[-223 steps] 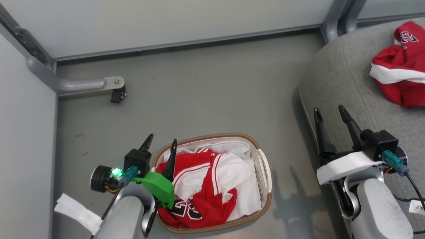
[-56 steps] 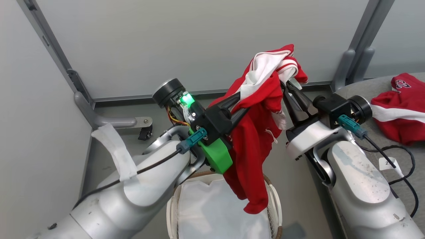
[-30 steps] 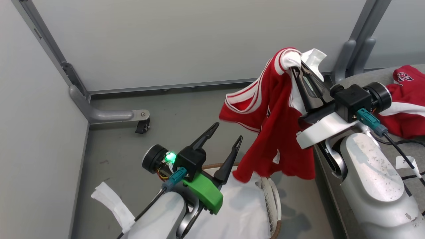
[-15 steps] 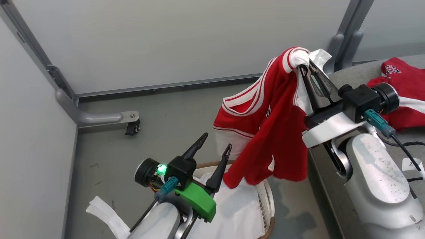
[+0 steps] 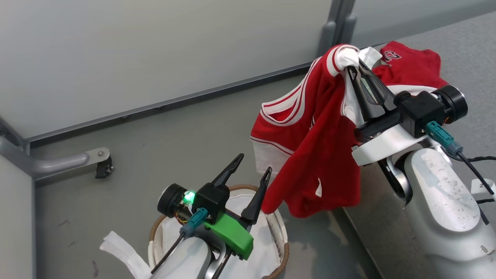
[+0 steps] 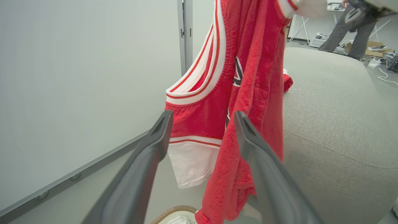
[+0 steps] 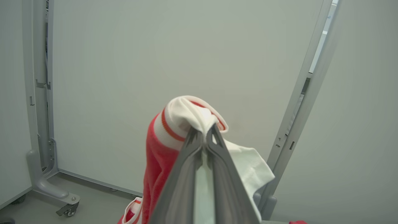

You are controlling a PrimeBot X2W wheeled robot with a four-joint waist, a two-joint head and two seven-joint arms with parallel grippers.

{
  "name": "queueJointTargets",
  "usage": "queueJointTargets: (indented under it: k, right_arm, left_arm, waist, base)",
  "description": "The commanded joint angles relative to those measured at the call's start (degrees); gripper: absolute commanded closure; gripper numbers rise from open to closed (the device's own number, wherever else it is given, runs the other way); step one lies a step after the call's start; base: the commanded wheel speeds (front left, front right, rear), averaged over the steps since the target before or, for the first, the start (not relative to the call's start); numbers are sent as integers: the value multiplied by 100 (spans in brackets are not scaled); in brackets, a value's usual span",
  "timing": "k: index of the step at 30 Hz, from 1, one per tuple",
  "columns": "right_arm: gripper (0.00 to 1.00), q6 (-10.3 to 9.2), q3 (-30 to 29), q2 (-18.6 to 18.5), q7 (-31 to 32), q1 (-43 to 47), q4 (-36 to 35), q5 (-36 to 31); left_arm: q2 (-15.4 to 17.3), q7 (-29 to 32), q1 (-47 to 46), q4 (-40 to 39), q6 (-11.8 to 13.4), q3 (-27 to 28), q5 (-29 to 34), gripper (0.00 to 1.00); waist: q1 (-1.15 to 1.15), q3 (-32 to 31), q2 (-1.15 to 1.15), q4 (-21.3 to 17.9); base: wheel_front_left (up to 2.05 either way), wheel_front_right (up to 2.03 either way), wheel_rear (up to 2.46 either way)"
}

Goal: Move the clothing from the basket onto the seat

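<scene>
My right gripper (image 5: 353, 69) is shut on the white-trimmed edge of a red jersey (image 5: 317, 147), which hangs free in the air between the basket (image 5: 285, 250) and the grey seat (image 5: 472, 50). In the right wrist view the closed fingertips (image 7: 203, 132) pinch the bunched collar of the jersey (image 7: 169, 124). My left gripper (image 5: 254, 164) stands open and empty above the basket, whose white liner shows. In the left wrist view the open left gripper (image 6: 203, 119) faces the hanging jersey (image 6: 248, 77) beside the seat (image 6: 326, 109). Another red garment (image 5: 410, 66) lies on the seat.
Grey partition panels close off the back, with a metal post (image 5: 337, 23) and a castor foot (image 5: 102, 168) on the floor. A black cable (image 5: 478, 159) runs along my right arm. A person's legs (image 6: 351, 28) stand beyond the seat.
The head camera has swung right, bringing more of the seat into view. My right gripper still holds the jersey up, now nearer the seat. The left gripper stays open over the basket.
</scene>
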Motion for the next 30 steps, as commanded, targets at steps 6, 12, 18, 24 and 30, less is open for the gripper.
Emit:
queueJointTargets:
  k: [6,12,18,24,30]
  right_arm:
    - [100,-8,-13,-121,-15,-183,53,-58]
    - [100,-8,-143,-286,-14,-577,188,-63]
    - [100,-8,-337,-682,-15,-1485,331,-121]
    - [100,-8,-609,-1344,-14,-2705,623,-135]
    - [100,-8,-893,-2082,10,-3850,1191,-78]
  left_arm:
    - [20,-3,-33,-56,-36,-53,40,0]
    - [20,-3,-143,-94,-30,-83,129,0]
    - [21,-3,-245,-83,-38,-109,240,0]
    - [21,-3,-364,-97,-38,-65,372,0]
    - [71,-3,-498,-188,-40,-5,456,0]
  waist:
    - [0,245,0,-776]
    - [0,454,0,-873]
    - [0,739,0,-732]
    - [0,1043,0,-497]
    - [0,1408,0,-290]
  base:
    - [0,0,0]
    - [0,0,0]
    - [0,0,0]
    - [0,0,0]
    - [0,0,0]
